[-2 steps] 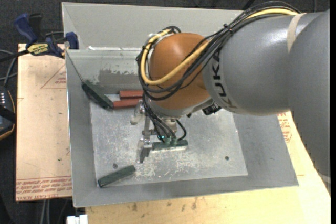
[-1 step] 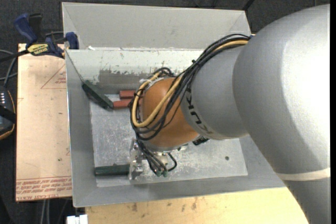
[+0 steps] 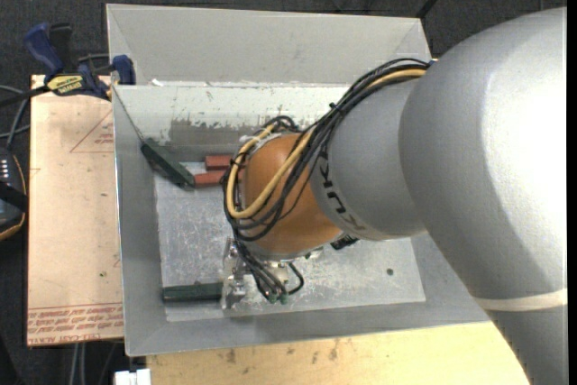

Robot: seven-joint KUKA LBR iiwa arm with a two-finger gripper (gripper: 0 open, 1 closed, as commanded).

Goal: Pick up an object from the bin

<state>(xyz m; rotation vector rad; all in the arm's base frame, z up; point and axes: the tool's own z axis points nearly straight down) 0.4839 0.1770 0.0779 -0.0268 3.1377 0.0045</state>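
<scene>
The grey metal bin [image 3: 135, 194] is seen across the middle of the frame, its left wall sloping down to a scuffed floor. In the upper left of that floor a dark, slim tool [image 3: 168, 165] is laid at a slant. Just right of it a small red-brown block [image 3: 215, 163] is found against the back wall.

In the lower left of the floor a dark green, pen-like stick [image 3: 191, 292] is laid nearly level, well apart from the other two things. Its right end is met by the metal parts at the arm's tip, where the jaws are lowered close to the floor at lower centre. Whether the jaws are spread or pressed together cannot be told, and nothing is seen pinched between them.

Above the jaws the orange cover [image 3: 275, 194] is wrapped by looped black and yellow cables [image 3: 236, 185]. The right of the frame is taken up by the thick grey arm [image 3: 451, 158].
</scene>
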